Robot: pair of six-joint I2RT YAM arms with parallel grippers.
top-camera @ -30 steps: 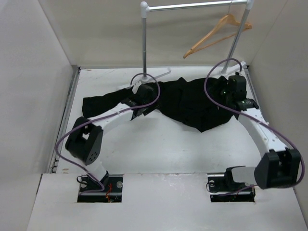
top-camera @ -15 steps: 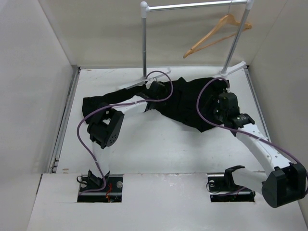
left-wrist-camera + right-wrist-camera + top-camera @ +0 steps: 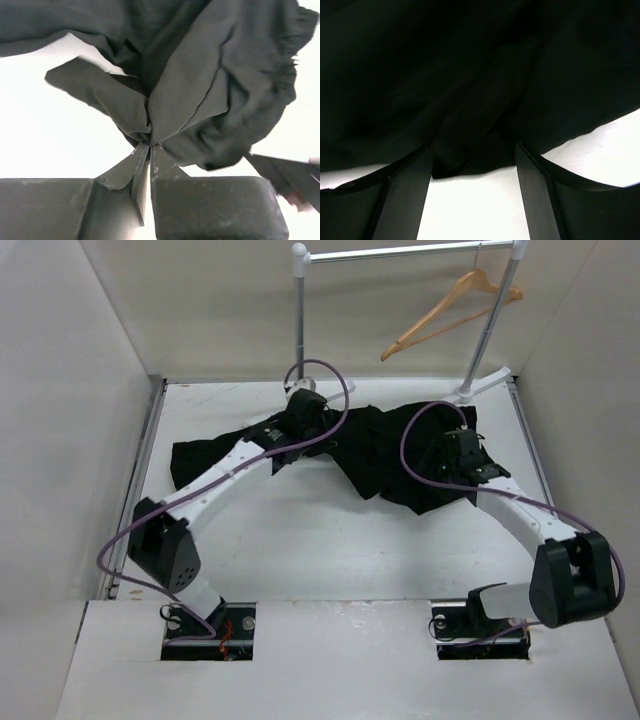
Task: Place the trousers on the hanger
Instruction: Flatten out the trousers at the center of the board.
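The black trousers (image 3: 385, 445) lie crumpled across the back of the white table. In the top view my left gripper (image 3: 300, 425) sits on their left part, close to the rail's left foot. The left wrist view shows that gripper (image 3: 149, 144) shut on a pinched fold of the trousers (image 3: 225, 75), cloth bunching above the tips. My right gripper (image 3: 452, 455) hovers over the right part. It stands open (image 3: 472, 150), with a hem of the trousers (image 3: 445, 75) reaching between its fingers (image 3: 405, 195). The tan wooden hanger (image 3: 450, 308) hangs from the rail at the back right.
A grey metal rail stand (image 3: 300, 330) rises at the back, its second post (image 3: 493, 325) to the right and its white feet (image 3: 485, 383) on the table. Pale walls (image 3: 70, 420) close in left, right and behind. Purple cables (image 3: 425, 440) loop above both wrists.
My left gripper has closed onto the cloth and lifted it. My right arm has swung inward, over the trousers' right part, still open.
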